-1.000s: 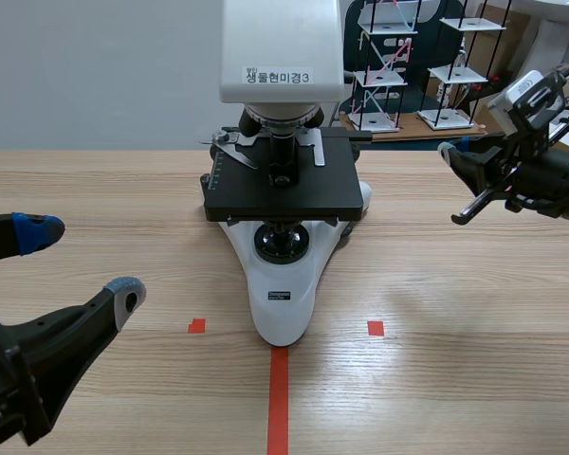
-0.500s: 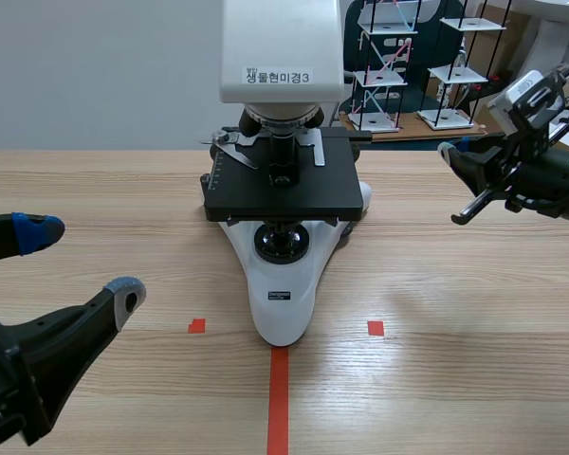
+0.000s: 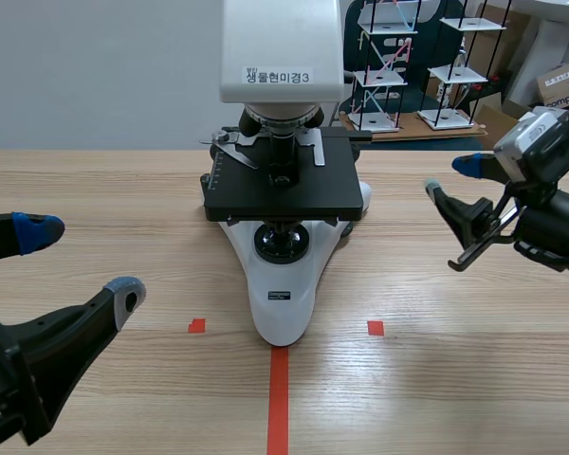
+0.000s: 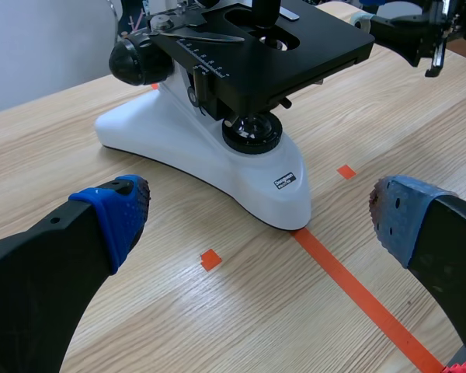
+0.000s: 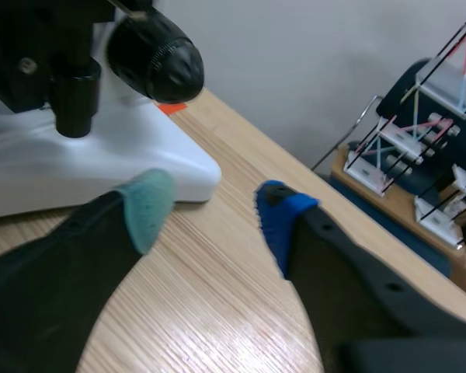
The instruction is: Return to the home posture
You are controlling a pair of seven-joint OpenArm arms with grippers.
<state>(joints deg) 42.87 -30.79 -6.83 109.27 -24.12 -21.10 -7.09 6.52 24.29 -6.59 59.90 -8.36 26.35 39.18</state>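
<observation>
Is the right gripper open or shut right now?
Open: the right gripper has its padded fingers apart, with only the light wooden table showing between them.

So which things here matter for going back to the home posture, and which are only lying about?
Matter: left gripper, right gripper, both open and empty.
Lying about: microscope, wire racks, cardboard box.

Bright, even indoor light, falling from overhead. Soft shadow under the microscope (image 3: 283,284) stage; a faint one on the table (image 3: 455,379) below the right gripper (image 3: 452,175). Pale sheen on the wood between that gripper's fingers.
</observation>
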